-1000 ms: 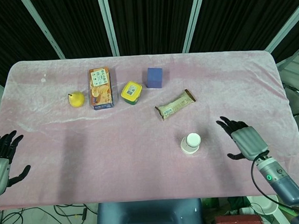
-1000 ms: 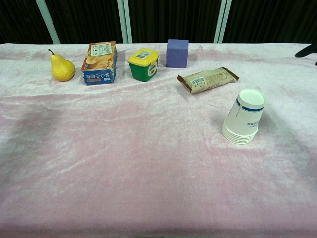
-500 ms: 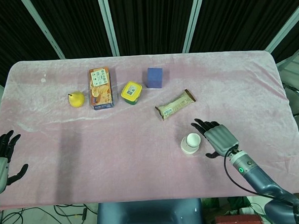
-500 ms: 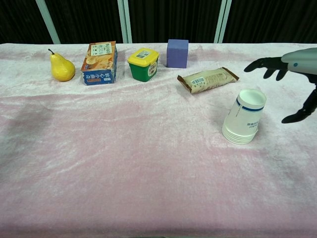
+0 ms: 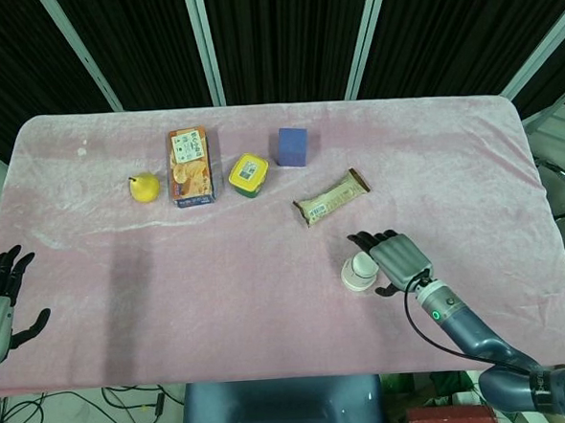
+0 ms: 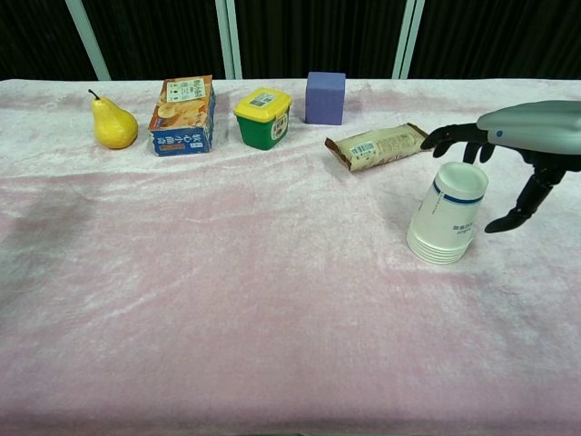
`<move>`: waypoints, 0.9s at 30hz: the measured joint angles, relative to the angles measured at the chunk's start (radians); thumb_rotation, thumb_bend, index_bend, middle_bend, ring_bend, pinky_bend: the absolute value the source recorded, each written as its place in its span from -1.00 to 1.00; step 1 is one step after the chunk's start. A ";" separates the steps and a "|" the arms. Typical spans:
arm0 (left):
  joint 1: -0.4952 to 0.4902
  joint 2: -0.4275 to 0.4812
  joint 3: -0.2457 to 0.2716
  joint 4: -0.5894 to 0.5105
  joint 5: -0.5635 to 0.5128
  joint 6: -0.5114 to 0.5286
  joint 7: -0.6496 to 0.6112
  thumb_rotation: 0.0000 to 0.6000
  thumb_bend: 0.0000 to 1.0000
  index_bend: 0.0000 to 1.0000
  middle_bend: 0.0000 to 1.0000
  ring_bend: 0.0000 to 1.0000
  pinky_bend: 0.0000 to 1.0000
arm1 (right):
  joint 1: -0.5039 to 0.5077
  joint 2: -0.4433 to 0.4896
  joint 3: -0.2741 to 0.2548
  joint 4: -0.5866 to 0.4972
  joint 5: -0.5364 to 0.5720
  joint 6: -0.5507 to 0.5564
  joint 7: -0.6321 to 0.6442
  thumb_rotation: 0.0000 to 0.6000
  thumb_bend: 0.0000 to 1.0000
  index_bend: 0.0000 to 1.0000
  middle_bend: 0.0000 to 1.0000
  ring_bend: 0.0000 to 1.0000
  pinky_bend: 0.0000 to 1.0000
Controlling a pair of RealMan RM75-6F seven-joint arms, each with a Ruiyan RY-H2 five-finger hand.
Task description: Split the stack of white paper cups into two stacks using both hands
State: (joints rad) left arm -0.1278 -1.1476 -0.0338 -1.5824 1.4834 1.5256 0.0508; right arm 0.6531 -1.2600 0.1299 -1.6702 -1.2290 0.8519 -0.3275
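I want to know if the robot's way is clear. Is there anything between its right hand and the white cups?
Nothing. In the chest view, the right hand is spread open right beside the stack of white paper cups, with only bare pink cloth showing in the gap.

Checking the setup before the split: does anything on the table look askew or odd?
Nothing: the cup stack stands upright on the cloth near the open right hand. The other items sit undisturbed along the far side.
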 measured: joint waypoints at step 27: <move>0.005 0.001 -0.022 0.004 -0.020 -0.028 -0.011 1.00 -0.45 -0.81 -0.97 -1.00 -1.00 | 0.052 -0.056 -0.016 0.031 0.010 -0.009 0.013 1.00 -0.44 0.10 -0.07 0.05 0.14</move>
State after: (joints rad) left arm -0.1227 -1.1464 -0.0555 -1.5787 1.4630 1.4981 0.0393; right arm 0.7051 -1.3157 0.1144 -1.6388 -1.2187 0.8434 -0.3143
